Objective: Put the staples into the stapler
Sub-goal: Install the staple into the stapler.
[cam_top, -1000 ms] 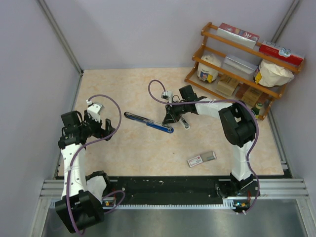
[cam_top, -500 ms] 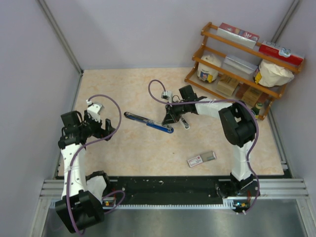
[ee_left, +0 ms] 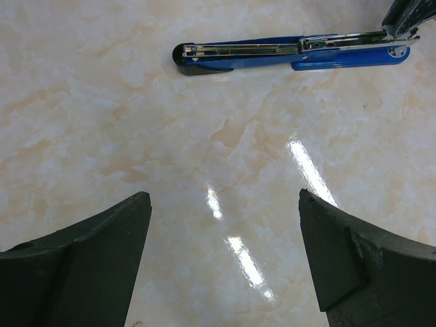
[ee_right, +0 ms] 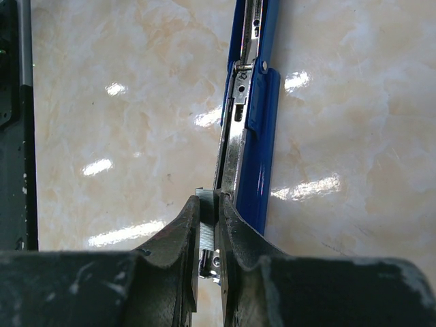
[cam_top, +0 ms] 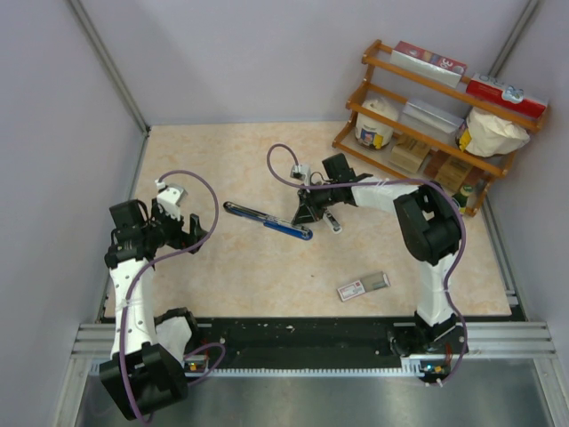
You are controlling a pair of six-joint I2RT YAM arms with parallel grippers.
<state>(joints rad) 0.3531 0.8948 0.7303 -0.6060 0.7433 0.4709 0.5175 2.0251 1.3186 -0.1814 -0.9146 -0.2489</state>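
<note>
Stapler lies opened out flat, blue, one long line. Black rounded nose at its left end, silvery channel running rightward from it, blue half beyond the hinge. Dark piece sits over stapler's right end, cut off by frame edge, can't tell what it is. Marbled beige table under stapler, bright glare streaks below it. Left gripper well below stapler, black fingers spread wide, nothing between them, touching nothing.
</note>
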